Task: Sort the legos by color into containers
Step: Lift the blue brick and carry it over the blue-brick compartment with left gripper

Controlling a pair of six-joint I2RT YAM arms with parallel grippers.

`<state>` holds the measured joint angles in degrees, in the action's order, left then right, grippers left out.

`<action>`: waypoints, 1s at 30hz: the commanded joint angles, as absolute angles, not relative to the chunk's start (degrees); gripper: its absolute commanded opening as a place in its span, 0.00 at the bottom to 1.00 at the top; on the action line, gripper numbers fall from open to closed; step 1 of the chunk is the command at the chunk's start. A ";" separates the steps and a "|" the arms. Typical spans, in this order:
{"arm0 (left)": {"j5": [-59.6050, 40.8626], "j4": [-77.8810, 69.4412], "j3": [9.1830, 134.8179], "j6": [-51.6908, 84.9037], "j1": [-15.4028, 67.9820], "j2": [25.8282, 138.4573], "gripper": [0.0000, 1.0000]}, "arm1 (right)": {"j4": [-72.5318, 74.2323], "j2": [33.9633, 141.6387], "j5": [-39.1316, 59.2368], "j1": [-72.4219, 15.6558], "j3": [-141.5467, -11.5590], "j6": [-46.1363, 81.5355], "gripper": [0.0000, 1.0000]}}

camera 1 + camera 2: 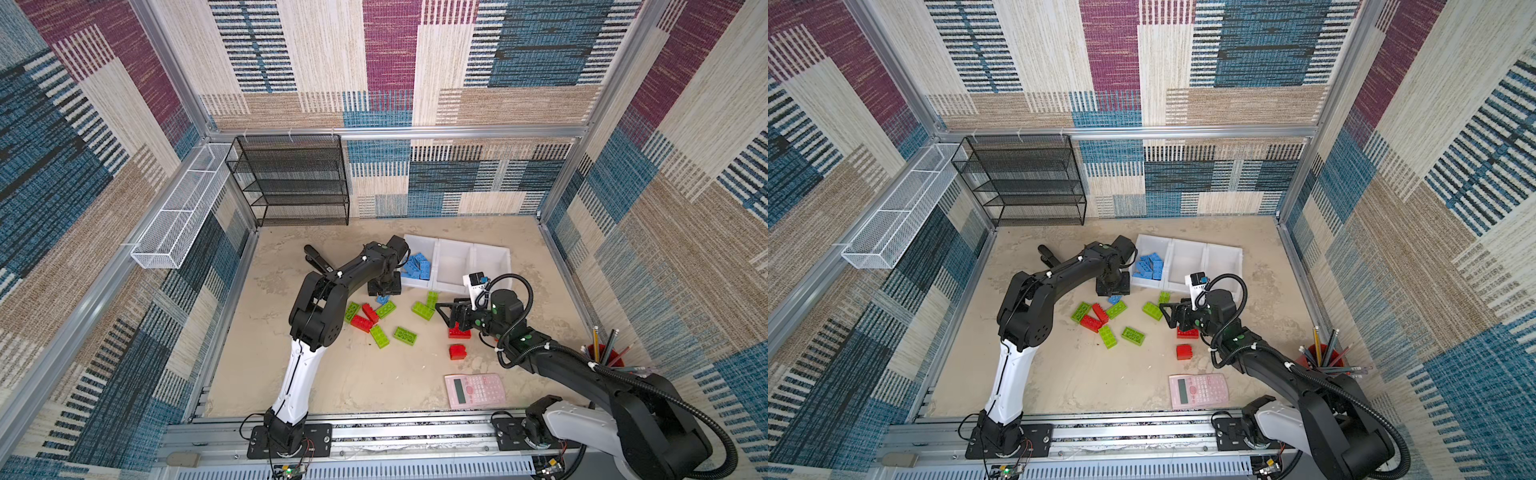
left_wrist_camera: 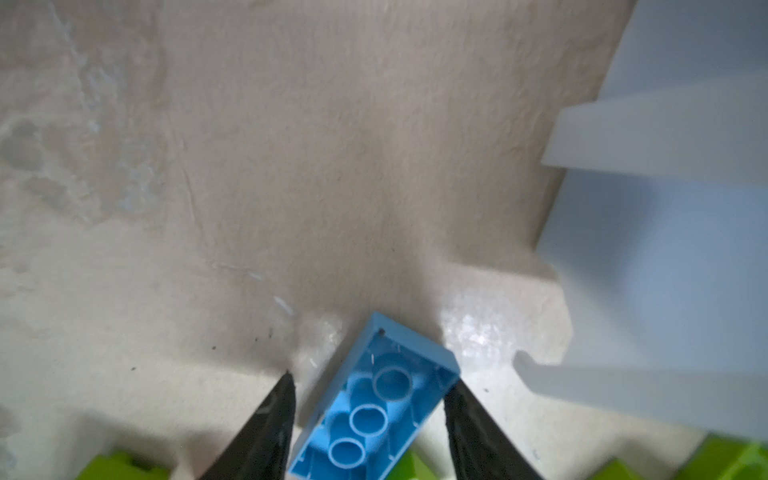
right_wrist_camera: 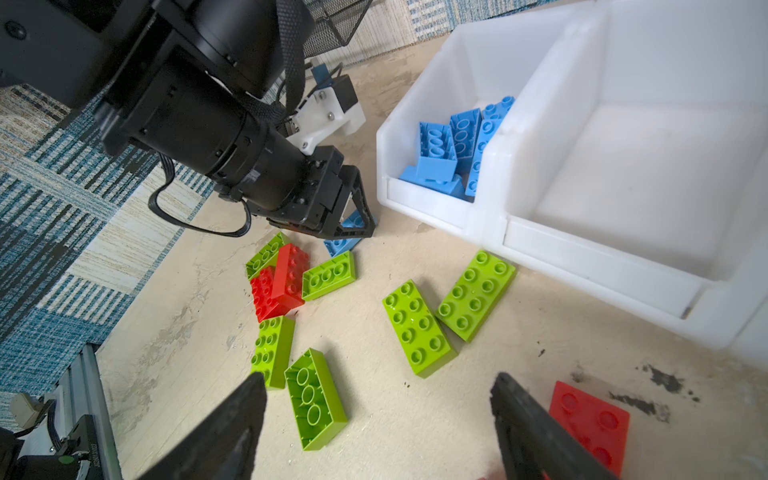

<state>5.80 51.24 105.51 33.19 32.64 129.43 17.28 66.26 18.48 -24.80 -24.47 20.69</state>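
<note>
My left gripper (image 2: pixel 370 380) is shut on an upside-down blue brick (image 2: pixel 374 415) that is skewed between its fingers and lies on the floor just in front of the containers. The left container (image 1: pixel 419 240) holds several blue bricks (image 3: pixel 453 145). The middle container (image 1: pixel 453 270) and right container (image 1: pixel 494 255) show nothing inside. My right gripper (image 3: pixel 379 378) hangs open over bare floor, beside a red brick (image 3: pixel 590 419). Several lime green bricks (image 1: pixel 405 336) and red bricks (image 1: pixel 360 323) lie scattered between the arms. Another red brick (image 1: pixel 457 351) sits nearer the front.
A pink calculator (image 1: pixel 475 390) lies at the front right and a red cup of pencils (image 1: pixel 606 359) stands by the right wall. A black mesh rack (image 1: pixel 291 178) stands at the back left. A white wire basket (image 1: pixel 178 220) hangs on the left wall.
</note>
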 commanded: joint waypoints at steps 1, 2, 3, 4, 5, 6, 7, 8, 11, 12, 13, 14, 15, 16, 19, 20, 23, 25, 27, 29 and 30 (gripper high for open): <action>7.63 51.69 104.90 31.93 32.61 129.29 0.54 | 19.18 66.45 18.96 -24.82 -24.81 20.69 0.86; 7.91 51.77 104.56 31.90 32.61 129.16 0.53 | 19.27 66.53 19.04 -24.87 -24.81 20.66 0.86; 8.07 51.56 104.09 32.06 32.61 128.96 0.52 | 19.23 66.53 19.04 -24.83 -24.79 20.65 0.86; 8.09 51.51 103.61 32.10 32.61 128.80 0.50 | 19.31 66.66 19.07 -24.79 -24.80 20.66 0.86; 8.01 51.29 103.04 32.24 32.61 128.47 0.49 | 19.31 66.62 19.11 -24.86 -24.80 20.72 0.86; 7.91 51.04 102.52 32.34 32.61 128.25 0.48 | 19.30 66.71 19.16 -24.86 -24.83 20.68 0.86; 7.82 50.83 102.12 32.38 32.61 128.02 0.47 | 19.33 66.69 19.21 -24.87 -24.81 20.66 0.86; 7.73 50.69 101.72 32.47 32.61 127.90 0.46 | 19.32 66.80 19.15 -24.86 -24.83 20.71 0.86; 7.57 50.34 100.93 32.55 32.61 127.45 0.40 | 19.31 66.88 19.20 -24.82 -24.87 20.66 0.86; 7.56 50.27 100.88 32.61 32.61 127.29 0.38 | 19.33 66.88 19.14 -24.83 -24.86 20.65 0.86; 7.50 50.32 100.95 32.61 32.61 127.19 0.35 | 19.34 66.89 19.11 -24.79 -24.79 20.68 0.85; 7.48 50.35 100.99 32.56 32.61 127.05 0.33 | 19.33 66.87 19.12 -24.87 -24.83 20.68 0.86; 7.47 50.37 101.22 32.50 32.61 126.87 0.31 | 19.30 66.88 19.07 -24.86 -24.83 20.66 0.86; 7.47 50.44 101.40 32.52 32.61 126.73 0.29 | 19.22 66.88 19.02 -24.86 -24.89 20.70 0.85; 7.71 50.72 101.94 32.01 32.61 126.05 0.26 | 19.18 66.88 18.97 -24.87 -24.92 20.58 0.85; 7.93 50.93 102.19 31.90 32.61 125.79 0.25 | 19.15 66.89 18.91 -24.86 -24.90 20.57 0.85; 8.51 51.42 102.75 31.30 32.61 124.56 0.25 | 18.96 66.62 18.87 -24.87 -24.91 20.58 0.85; 8.94 51.87 103.49 30.79 32.61 123.41 0.25 | 18.87 66.62 18.94 -24.87 -24.95 20.64 0.85; 8.97 52.64 104.85 30.16 32.65 122.50 0.25 | 18.80 66.57 18.96 -24.87 -25.04 20.59 0.85; 8.66 53.28 106.72 29.45 32.70 122.00 0.25 | 18.69 66.62 18.94 -24.87 -25.05 20.61 0.85; 8.15 53.63 107.98 28.96 32.68 121.88 0.25 | 18.62 66.60 18.98 -24.87 -25.13 20.61 0.85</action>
